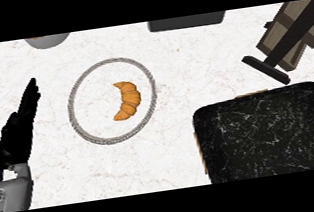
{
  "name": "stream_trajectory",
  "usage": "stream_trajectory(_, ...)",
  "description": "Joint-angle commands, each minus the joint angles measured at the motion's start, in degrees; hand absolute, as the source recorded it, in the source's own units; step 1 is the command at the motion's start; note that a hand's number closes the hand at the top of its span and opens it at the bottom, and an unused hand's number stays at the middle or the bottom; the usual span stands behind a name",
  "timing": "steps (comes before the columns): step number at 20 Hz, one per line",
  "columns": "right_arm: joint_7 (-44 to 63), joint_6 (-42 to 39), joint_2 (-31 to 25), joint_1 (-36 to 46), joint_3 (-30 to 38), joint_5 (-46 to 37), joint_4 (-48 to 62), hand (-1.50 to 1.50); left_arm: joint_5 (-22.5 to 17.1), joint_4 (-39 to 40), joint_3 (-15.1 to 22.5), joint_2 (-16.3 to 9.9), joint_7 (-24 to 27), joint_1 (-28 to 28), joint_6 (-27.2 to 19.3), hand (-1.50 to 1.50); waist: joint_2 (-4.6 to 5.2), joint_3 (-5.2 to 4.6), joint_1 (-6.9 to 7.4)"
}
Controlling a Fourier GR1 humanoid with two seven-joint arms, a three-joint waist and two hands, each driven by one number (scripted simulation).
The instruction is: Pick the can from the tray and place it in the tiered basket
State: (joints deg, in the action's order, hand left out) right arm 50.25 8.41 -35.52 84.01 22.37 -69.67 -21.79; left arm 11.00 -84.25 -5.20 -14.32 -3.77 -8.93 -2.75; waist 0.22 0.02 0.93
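The can shows nowhere in this view; its place cannot be told. The black marbled tray (272, 132) lies bare, right of and below the plate (80, 120). A croissant (126, 100) rests on that plate. Left of the plate, the left hand (20, 129) stands with fingers straight, holding nothing.

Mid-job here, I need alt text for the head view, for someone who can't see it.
A croissant lies on a round plate at the middle of a white marble counter, with a black tray at lower right. The left hand rests open at the left edge; no can shows.
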Motion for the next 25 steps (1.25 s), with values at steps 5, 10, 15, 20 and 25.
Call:
stream_trajectory(5, 0.0, 5.1, -3.1, 0.7, -1.2, -0.6, -6.9, -1.50, 0.5, -0.4, 0.0, 0.0, -1.5, -1.0, 0.1, 0.00, -0.17, -0.04, -0.42)
stream_trajectory(10, 9.4, 1.3, -1.9, -0.1, -2.0, -0.8, -14.9, -1.50, 0.8, 0.2, -0.5, 0.6, 1.1, 1.5, -0.5, 0.00, -0.65, -0.07, -1.62)
stream_trajectory(15, 13.2, -5.1, -4.2, -3.2, 1.6, 3.6, -25.4, -1.50, -0.3, 1.0, -1.8, 0.0, 2.9, 4.8, 0.3, 0.00, -1.34, -0.06, -3.19)
stream_trajectory(20, 14.9, -15.2, -5.3, -8.0, 3.3, 7.8, -39.5, -1.50, -0.4, -1.5, -2.5, -0.5, -0.2, 4.5, -0.1, 0.00, -1.91, -0.03, -4.36)
stream_trajectory(25, 14.4, -19.9, -4.6, -17.1, 7.2, 12.9, -55.5, -1.50, -0.8, -2.4, -3.3, -1.0, -1.2, 5.1, 0.1, 0.00, -2.41, 0.07, -5.95)
